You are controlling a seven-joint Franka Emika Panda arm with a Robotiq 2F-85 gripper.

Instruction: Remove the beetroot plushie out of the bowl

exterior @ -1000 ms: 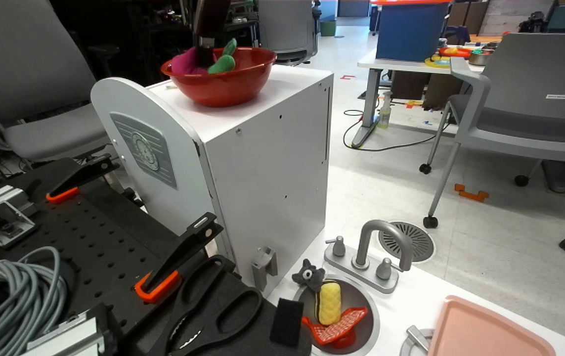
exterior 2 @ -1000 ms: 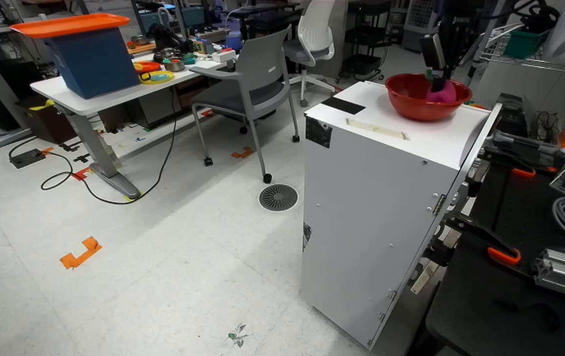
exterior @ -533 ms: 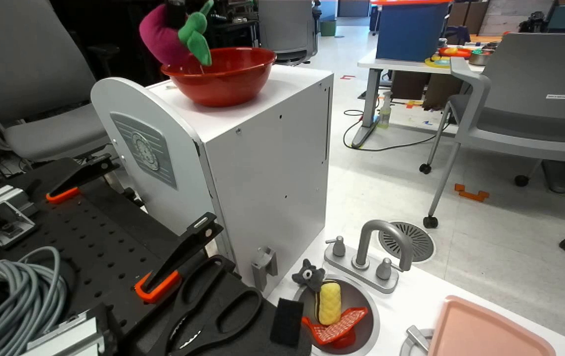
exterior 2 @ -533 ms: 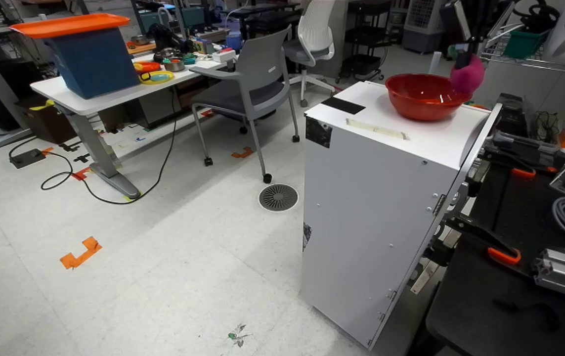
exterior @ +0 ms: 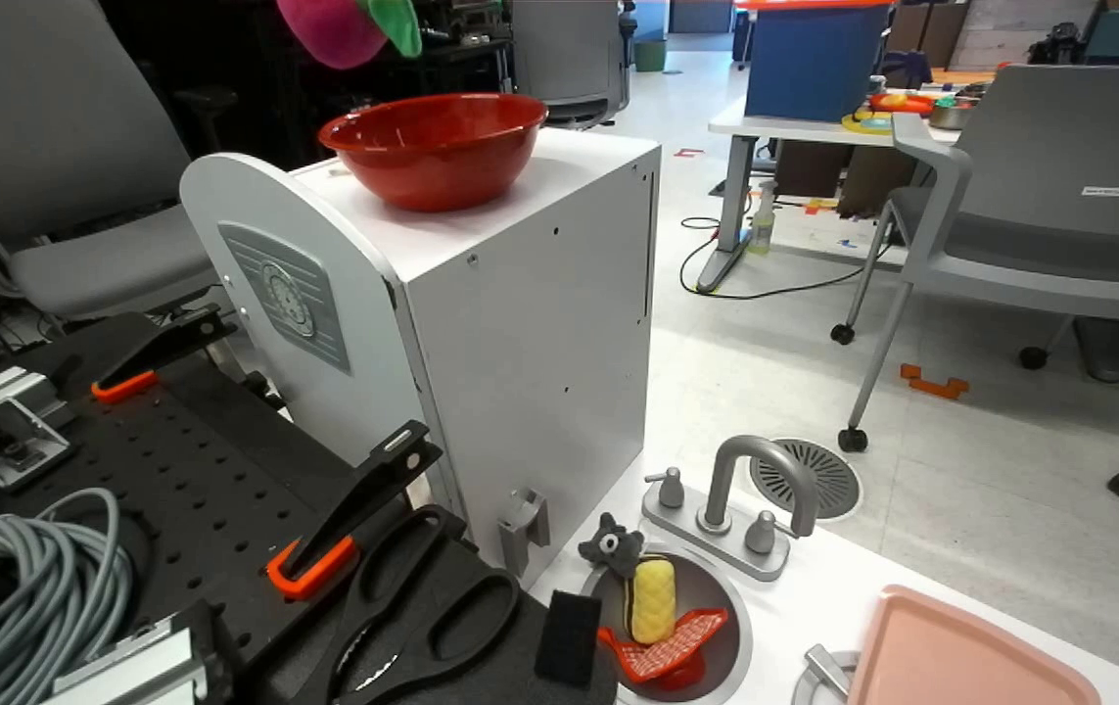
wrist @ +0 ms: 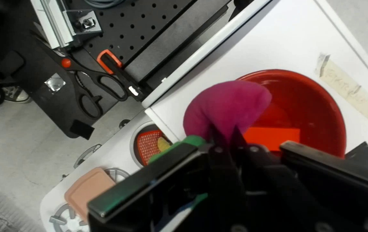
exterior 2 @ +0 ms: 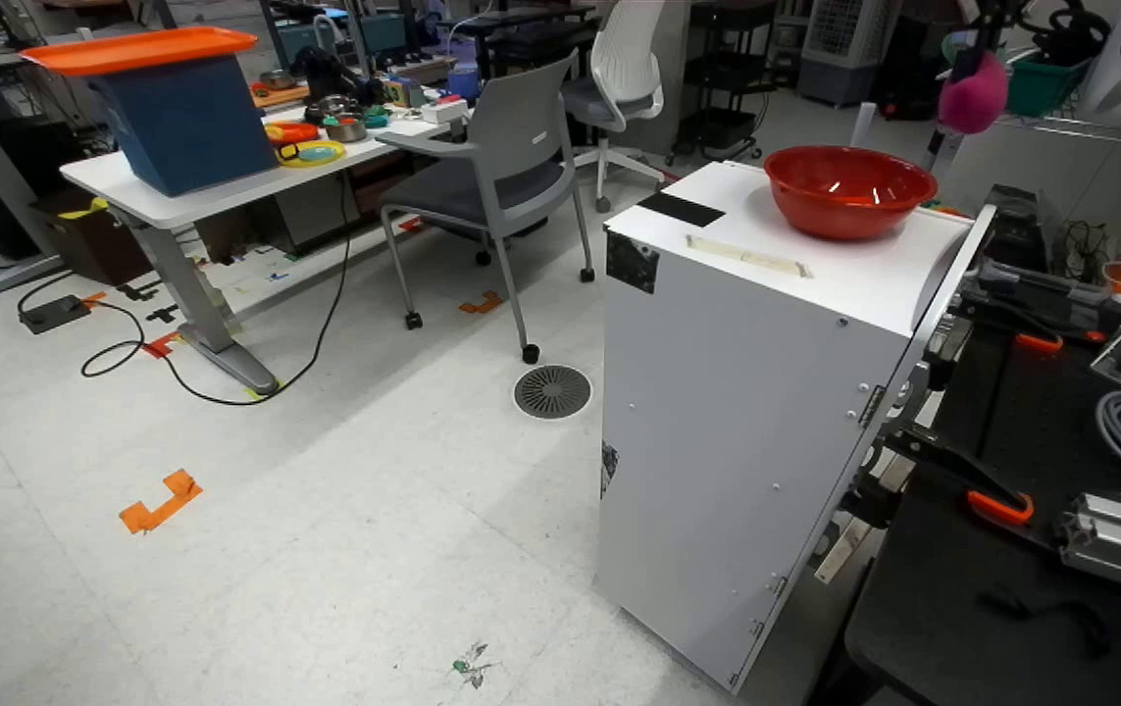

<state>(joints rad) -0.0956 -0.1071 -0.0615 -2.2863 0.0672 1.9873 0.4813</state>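
The beetroot plushie is magenta with green leaves. It hangs in the air in both exterior views (exterior: 336,29) (exterior 2: 974,95), above and beside the red bowl (exterior: 442,162) (exterior 2: 844,201), apart from it. In the wrist view the plushie (wrist: 227,103) is pinched between the fingertips of my gripper (wrist: 224,135), and the bowl (wrist: 327,103) lies below, partly covered by it. The bowl stands upright on the white cabinet. A bright orange rectangle (wrist: 272,137) shows inside the bowl; I cannot tell what it is. The gripper is mostly out of frame in an exterior view.
The white cabinet (exterior: 539,323) has a raised rounded panel (exterior: 226,211) on one side. A black perforated table (exterior: 187,441) with clamps and scissors stands beside it. A toy sink (exterior: 737,656) holds several toys, near a faucet (exterior: 765,460) and a pink tray (exterior: 970,656).
The gripper has lifted the beetroot plushie out of the bowl, up and over the rim toward the rounded-panel side. The bowl has not moved.
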